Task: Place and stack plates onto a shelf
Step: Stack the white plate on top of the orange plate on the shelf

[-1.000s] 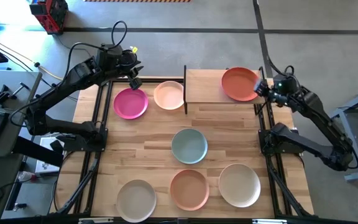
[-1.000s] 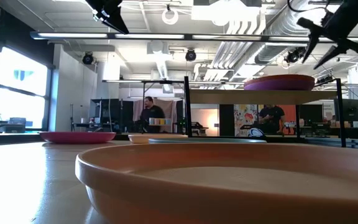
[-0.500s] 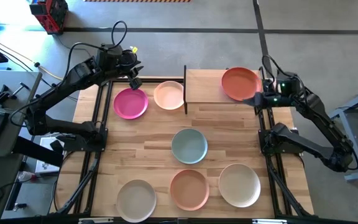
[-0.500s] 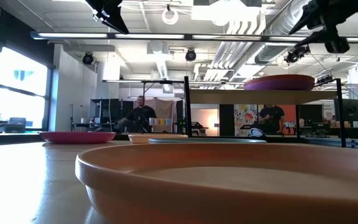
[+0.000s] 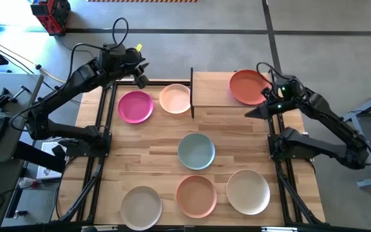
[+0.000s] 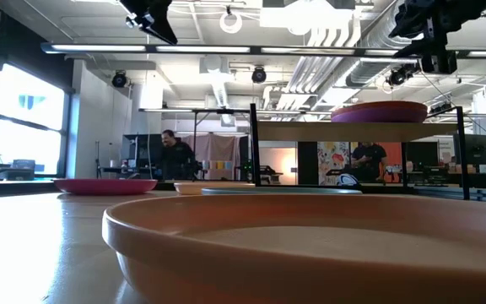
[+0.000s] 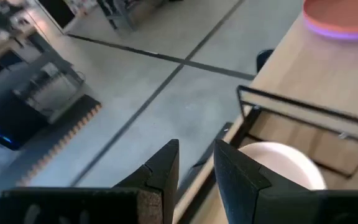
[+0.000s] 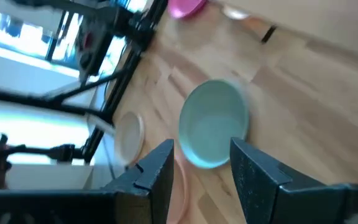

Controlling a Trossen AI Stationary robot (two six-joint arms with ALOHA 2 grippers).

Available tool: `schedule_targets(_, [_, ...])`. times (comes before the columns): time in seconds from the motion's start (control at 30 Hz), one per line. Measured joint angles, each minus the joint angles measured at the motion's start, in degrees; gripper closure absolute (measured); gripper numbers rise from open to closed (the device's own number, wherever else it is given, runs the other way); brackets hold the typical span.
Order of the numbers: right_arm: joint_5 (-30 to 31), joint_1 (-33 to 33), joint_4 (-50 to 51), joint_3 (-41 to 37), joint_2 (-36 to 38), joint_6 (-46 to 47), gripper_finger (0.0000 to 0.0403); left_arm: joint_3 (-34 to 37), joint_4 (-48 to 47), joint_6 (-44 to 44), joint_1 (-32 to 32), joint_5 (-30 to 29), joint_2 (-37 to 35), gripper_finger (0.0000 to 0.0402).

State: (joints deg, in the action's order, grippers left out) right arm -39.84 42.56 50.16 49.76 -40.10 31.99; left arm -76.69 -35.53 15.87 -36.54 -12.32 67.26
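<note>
Your right end effector (image 5: 253, 112) is released, empty, just off the shelf (image 5: 214, 89) edge near the orange-red plate (image 5: 248, 86) on it. Left end effector (image 5: 140, 77) slightly apart, empty, above magenta plate (image 5: 135, 106) on surface (image 5: 153, 154).

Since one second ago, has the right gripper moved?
Yes. The right gripper has swung off the orange-red plate toward the table's middle, past the shelf edge.

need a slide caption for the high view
Orange-red plate sits on the shelf; six plates wait on the table.
</note>
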Motion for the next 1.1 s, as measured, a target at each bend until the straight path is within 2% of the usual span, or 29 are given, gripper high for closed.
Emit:
schedule_targets(0.13, [-0.1,-6.1,1.3,0.0,0.0,0.4,0.0265,0.0,0.7,-8.8,1.2,0.2,0.6,0.0312])
schedule_targets(0.23, [1.0,-12.2,2.4,0.0,0.0,2.9,0.0265,0.0,2.7,-12.1,1.1,0.2,1.2,0.0312])
schedule_targets(0.5, [13.9,-30.5,2.7,0.0,-0.8,10.4,0.0265,0.0,2.8,-12.7,1.2,0.2,4.2,0.0312])
schedule_targets(0.67, [17.3,-40.8,2.7,0.0,-4.7,13.7,0.0265,0.0,1.8,-14.4,1.4,0.3,6.6,0.0312])
schedule_targets(0.93, [24.5,-55.4,1.7,0.0,-17.8,14.1,0.0265,0.0,-5.7,-19.4,2.8,14.2,7.1,0.0312])
schedule_targets(1.1, [27.2,-62.1,-1.9,0.0,-26.2,13.0,0.0265,0.0,-8.6,-20.4,6.7,17.0,5.5,0.0312])
